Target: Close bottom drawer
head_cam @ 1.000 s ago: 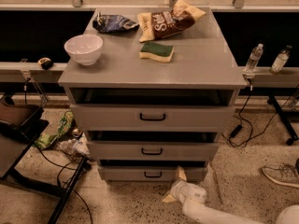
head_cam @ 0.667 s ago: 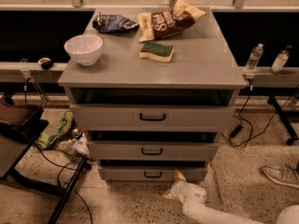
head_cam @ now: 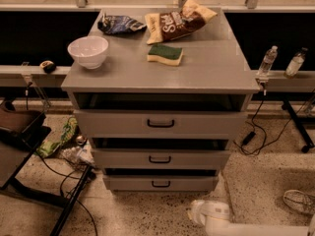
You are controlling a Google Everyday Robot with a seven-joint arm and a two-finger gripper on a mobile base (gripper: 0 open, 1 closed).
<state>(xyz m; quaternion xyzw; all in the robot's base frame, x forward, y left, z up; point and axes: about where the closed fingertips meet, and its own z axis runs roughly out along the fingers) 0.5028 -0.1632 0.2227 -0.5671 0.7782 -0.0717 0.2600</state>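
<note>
The grey cabinet (head_cam: 162,77) has three drawers. The bottom drawer (head_cam: 128,183) is the lowest and narrowest, with a small black bar handle (head_cam: 161,184). Its front stands slightly out, with a dark gap above it. The middle drawer (head_cam: 123,158) and top drawer (head_cam: 118,124) also stand out a little. My gripper (head_cam: 196,213) is at the end of the white arm (head_cam: 231,225), low on the floor. It is in front of the bottom drawer's right end and to the right of it, apart from the front.
On the cabinet top lie a white bowl (head_cam: 88,51), a green-yellow sponge (head_cam: 165,54), a brown chip bag (head_cam: 178,21) and a blue bag (head_cam: 118,24). Cables and litter (head_cam: 64,141) lie on the floor at left. A black stand (head_cam: 19,146) is at left, a shoe (head_cam: 299,200) at right.
My gripper has drawn back a little, to the right, away from the bottom drawer's front. The drawers look unchanged.
</note>
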